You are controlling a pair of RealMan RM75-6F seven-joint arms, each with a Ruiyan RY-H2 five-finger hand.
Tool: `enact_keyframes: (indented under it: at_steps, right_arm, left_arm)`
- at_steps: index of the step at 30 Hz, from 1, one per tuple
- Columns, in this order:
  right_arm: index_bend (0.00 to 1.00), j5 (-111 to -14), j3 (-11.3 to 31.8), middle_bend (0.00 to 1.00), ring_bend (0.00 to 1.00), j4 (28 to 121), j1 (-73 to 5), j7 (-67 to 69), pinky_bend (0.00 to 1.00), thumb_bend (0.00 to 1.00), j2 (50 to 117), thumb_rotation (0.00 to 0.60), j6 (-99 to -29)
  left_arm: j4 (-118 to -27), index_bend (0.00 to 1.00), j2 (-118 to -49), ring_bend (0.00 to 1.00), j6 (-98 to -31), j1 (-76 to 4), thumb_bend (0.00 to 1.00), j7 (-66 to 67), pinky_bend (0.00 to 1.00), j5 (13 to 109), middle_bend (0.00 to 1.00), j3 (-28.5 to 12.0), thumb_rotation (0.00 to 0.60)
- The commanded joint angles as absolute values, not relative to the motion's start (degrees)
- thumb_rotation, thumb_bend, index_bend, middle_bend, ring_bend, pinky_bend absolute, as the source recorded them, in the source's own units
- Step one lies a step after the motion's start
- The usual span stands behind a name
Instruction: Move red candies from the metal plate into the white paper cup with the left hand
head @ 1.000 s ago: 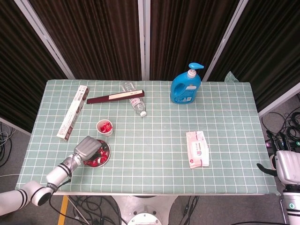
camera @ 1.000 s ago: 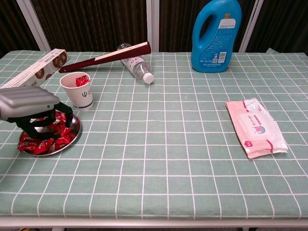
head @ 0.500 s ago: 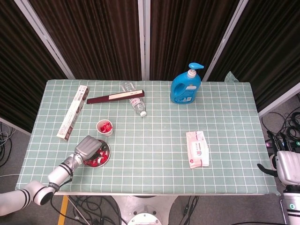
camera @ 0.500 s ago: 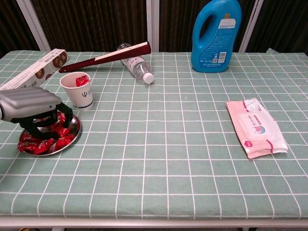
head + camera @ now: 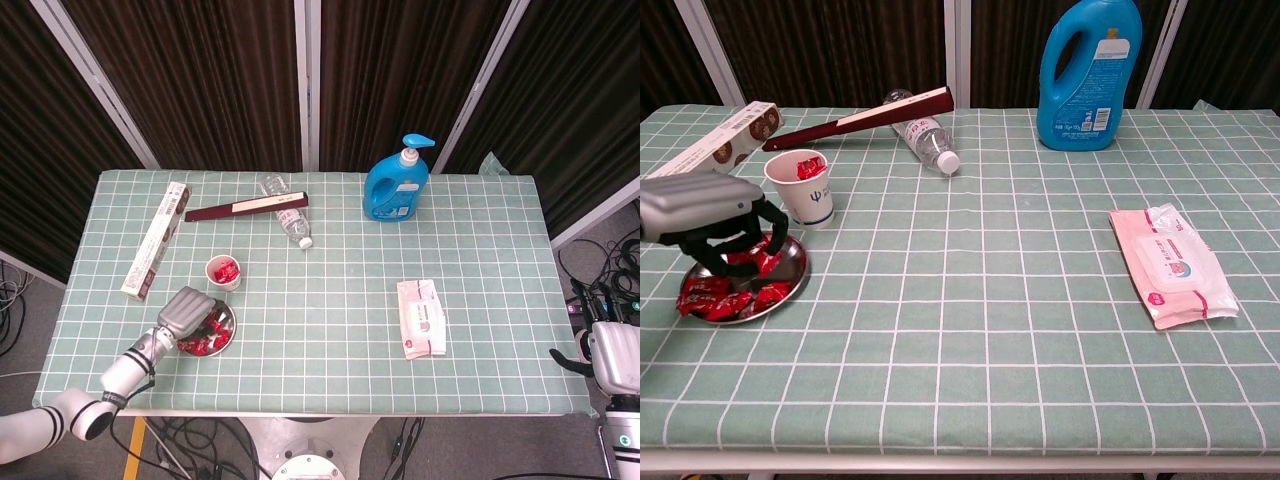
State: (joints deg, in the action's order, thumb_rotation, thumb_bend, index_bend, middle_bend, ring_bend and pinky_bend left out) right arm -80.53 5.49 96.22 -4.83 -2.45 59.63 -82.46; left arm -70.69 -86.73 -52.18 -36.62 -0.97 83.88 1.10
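The left hand (image 5: 715, 225) hovers over the plate (image 5: 788, 287) near the surface's front left corner, fingers curled down among the candies (image 5: 710, 298) (whether it holds one, I cannot tell). The cup (image 5: 802, 190) stands just behind. The right hand (image 5: 612, 357) hangs off the right edge, its grip unclear.

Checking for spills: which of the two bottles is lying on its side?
The clear plastic bottle with the white cap, beside the dark red fan. The blue detergent bottle stands upright.

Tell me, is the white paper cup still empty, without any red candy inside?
No, in the chest view a red candy already shows above the rim of the white paper cup.
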Motion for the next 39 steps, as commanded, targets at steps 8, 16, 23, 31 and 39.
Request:
enact_keyframes:
  at_steps: [8, 16, 23, 31, 39]
  right_arm:
    - [0.00, -80.6, 5.5, 0.18, 0.01, 96.0, -5.1, -2.3, 0.42, 0.02, 59.6, 0.600, -82.1]
    - [0.00, -80.5, 5.6, 0.18, 0.01, 95.9, -5.2, -2.3, 0.42, 0.02, 59.7, 0.600, -81.9]
    - [0.00, -80.2, 5.7, 0.18, 0.01, 95.8, -5.3, -2.3, 0.42, 0.02, 59.7, 0.600, -81.7]
    - [0.00, -80.2, 5.8, 0.18, 0.01, 96.1, -5.4, -2.6, 0.42, 0.02, 59.6, 0.600, -81.6]
    - [0.00, -80.6, 5.6, 0.18, 0.01, 96.2, -5.4, -2.6, 0.42, 0.02, 59.6, 0.600, -81.8]
  left_arm:
    - [-75.3, 0.62, -82.4, 0.95, -55.8, -38.8, 0.40, -2.1, 1.00, 80.2, 0.96, -7.2, 0.600]
    - [-71.5, 0.60, -85.2, 0.95, -50.4, -42.1, 0.39, 2.1, 1.00, 75.4, 0.96, -9.0, 0.600]
    - [-69.4, 0.58, -86.6, 0.95, -49.5, -42.7, 0.39, 3.3, 1.00, 74.2, 0.96, -8.8, 0.600]
    - [-70.1, 0.45, -85.8, 0.95, -49.4, -42.5, 0.40, 5.0, 1.00, 73.4, 0.95, -8.2, 0.600]
    - [-73.6, 0.41, -82.5, 0.94, -56.2, -38.3, 0.39, 3.8, 1.00, 75.3, 0.94, -6.9, 0.600]
